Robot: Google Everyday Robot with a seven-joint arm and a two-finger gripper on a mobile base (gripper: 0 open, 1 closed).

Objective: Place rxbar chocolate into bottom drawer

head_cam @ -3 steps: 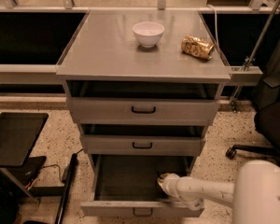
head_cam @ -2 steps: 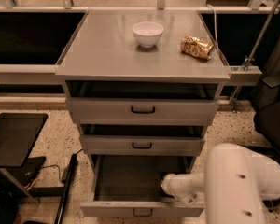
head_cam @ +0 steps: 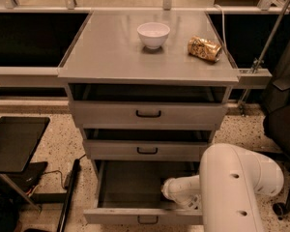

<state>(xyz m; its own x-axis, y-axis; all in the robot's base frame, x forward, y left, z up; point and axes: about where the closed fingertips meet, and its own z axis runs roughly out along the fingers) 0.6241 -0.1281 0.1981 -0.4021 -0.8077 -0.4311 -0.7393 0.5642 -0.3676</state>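
Observation:
The bottom drawer is pulled open, with its grey inside and dark handle showing. My white arm reaches in from the right, and my gripper is low inside the drawer at its right side, above the floor. The large white arm link covers the drawer's right part. The rxbar chocolate is hidden or out of view.
A white bowl and a gold can sit on the cabinet top. The top drawer and middle drawer are nearly shut. A black tray stands at left, a dark chair at right.
The large white arm link has swung into view at the lower right and now covers the drawer's right side. The gripper end stays inside the bottom drawer at about the same place.

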